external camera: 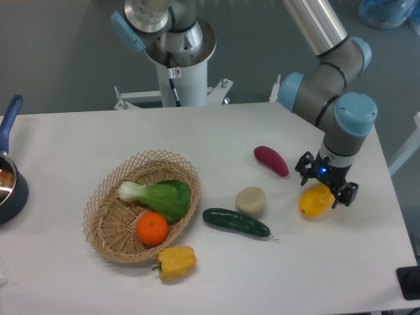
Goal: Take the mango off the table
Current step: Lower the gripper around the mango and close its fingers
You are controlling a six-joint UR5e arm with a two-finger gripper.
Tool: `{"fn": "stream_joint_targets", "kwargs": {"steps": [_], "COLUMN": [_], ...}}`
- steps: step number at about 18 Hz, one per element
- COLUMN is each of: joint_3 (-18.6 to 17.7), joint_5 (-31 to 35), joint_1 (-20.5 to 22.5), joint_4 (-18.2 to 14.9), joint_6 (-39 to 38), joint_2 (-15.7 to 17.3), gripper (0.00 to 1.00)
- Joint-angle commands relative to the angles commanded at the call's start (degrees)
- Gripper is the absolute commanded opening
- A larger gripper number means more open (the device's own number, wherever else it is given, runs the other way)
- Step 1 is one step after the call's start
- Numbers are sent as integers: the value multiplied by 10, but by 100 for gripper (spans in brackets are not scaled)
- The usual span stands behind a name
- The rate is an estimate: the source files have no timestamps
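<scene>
On the table [79,138], end effector [326,186] spread open astride the mango [314,201].

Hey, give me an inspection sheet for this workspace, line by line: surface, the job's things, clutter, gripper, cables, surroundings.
Surface: large white table, matte, no spills seen.
Job's things: glossy yellow-orange oval mango lying on the table at the right, partly covered by the gripper.
Clutter: woven wicker basket holding a green leafy vegetable and a round orange; yellow bell pepper, dark green cucumber, pale round lump, reddish-purple sweet potato, dark pot with a blue handle at the left edge.
Gripper: black two-finger gripper low over the mango; jaw state unclear.
Cables: black cable on the white pedestal.
Surroundings: grey floor behind; second robot base.
</scene>
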Motion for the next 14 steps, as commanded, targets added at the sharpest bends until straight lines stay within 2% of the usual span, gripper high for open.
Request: {"fn": "stream_joint_targets", "kwargs": {"steps": [14], "joint_3": [-3], "joint_5": [30], "joint_1": [-11], "joint_4": [10], "joint_6": [-4], "joint_2": [-9], "gripper": [100]}}
